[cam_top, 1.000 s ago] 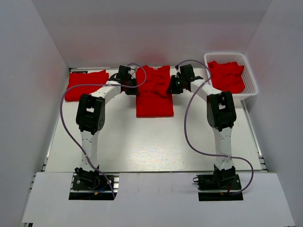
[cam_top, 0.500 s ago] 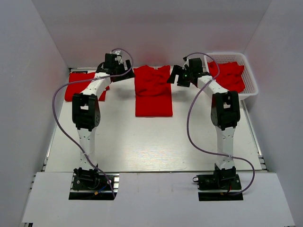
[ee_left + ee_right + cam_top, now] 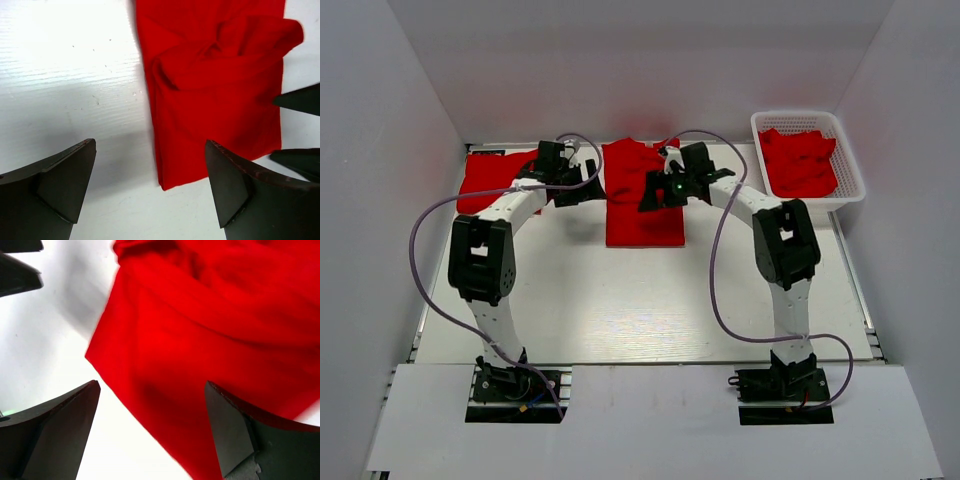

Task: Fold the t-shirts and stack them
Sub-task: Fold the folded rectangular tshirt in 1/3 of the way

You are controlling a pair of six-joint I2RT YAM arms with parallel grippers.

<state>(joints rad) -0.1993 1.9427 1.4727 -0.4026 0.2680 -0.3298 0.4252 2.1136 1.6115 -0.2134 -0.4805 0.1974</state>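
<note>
White tabletop (image 3: 620,310), plain white walls (image 3: 380,200) L, R & back, even light

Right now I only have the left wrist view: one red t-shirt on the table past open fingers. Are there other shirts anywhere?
Observer: Yes, the top camera shows a second red t-shirt at the far left of the table, partly under the left arm.
Operator: Anything on the right?
Observer: A white mesh basket in the far right corner holds more red t-shirts.
Operator: And those dark tips at my right edge?
Observer: They belong to the right gripper, open and empty over the right side of the middle t-shirt.
</note>
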